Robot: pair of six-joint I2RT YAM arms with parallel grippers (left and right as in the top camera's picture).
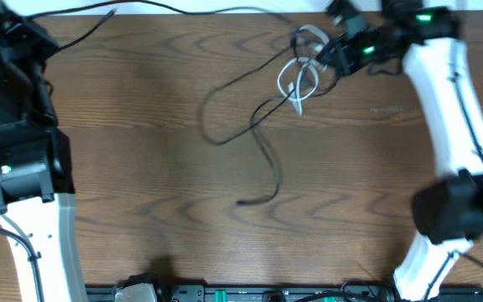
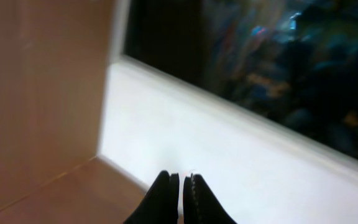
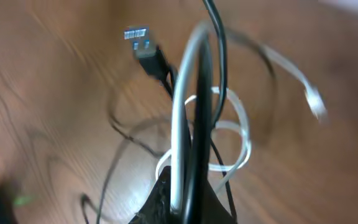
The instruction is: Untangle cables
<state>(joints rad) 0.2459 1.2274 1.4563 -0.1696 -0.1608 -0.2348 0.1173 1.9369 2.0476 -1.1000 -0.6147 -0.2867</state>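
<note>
**Step in hand.** The right gripper is clamped on the cables at the knot. In the right wrist view, one strand of the white cable and one black strand rise together from between the closed fingers. The grip therefore takes both cords, not one. The left gripper is closed on a black cable and points off the table, toward a wall.

**Location.** The knot lies a little right of centre, near the far edge of the table, at the right gripper's tip.

**Orientation.** The white cable forms tight loops at the knot. Its small plug hangs clear to one side. The black cable throws a wide loop leftward from the knot. Its tail then runs toward the table centre, and the free end points left. A USB plug lies beside the knot, pointing away from the fingers.

**Next move.** Judged from this layout, separation calls for a different second hold. Open the left gripper and bring it in to pin the black tail, then draw the white loops away along their own axis. Pulling both strands together risks tightening the knot.
</note>
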